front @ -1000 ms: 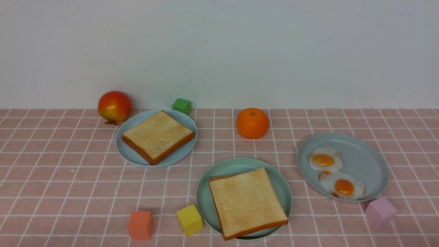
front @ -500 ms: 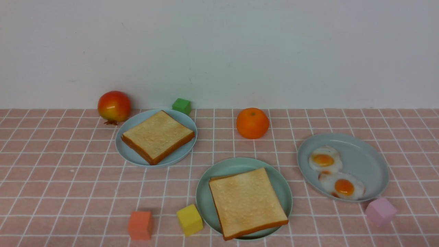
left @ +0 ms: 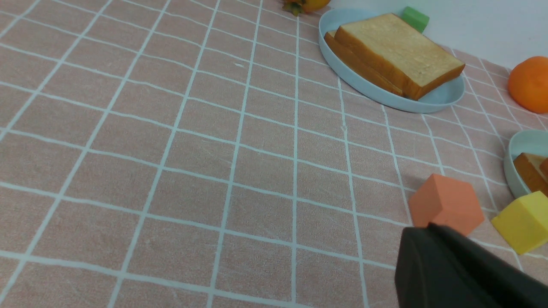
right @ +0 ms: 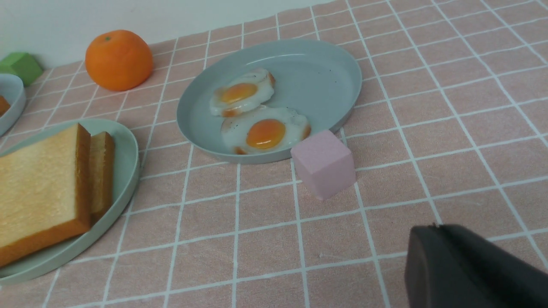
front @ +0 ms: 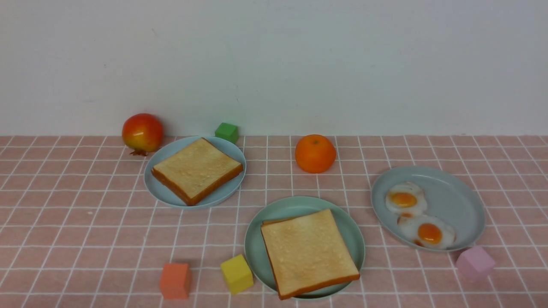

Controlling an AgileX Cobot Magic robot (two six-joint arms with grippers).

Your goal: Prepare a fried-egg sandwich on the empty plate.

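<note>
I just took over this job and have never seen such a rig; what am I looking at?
The robot has two arms with grippers. The front view looks forward from between them; each other picture comes from a camera on one wrist.

On the tiled surface, toast lies stacked on a mint-green plate and on a pale-blue plate. Two fried eggs lie on a grey-blue plate. Around them are an orange, a red-yellow fruit and four coloured blocks.

Only dark gripper tips show, in the wrist views; nothing visible is held.

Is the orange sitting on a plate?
No, the orange sits directly on the tiled cloth.
</note>
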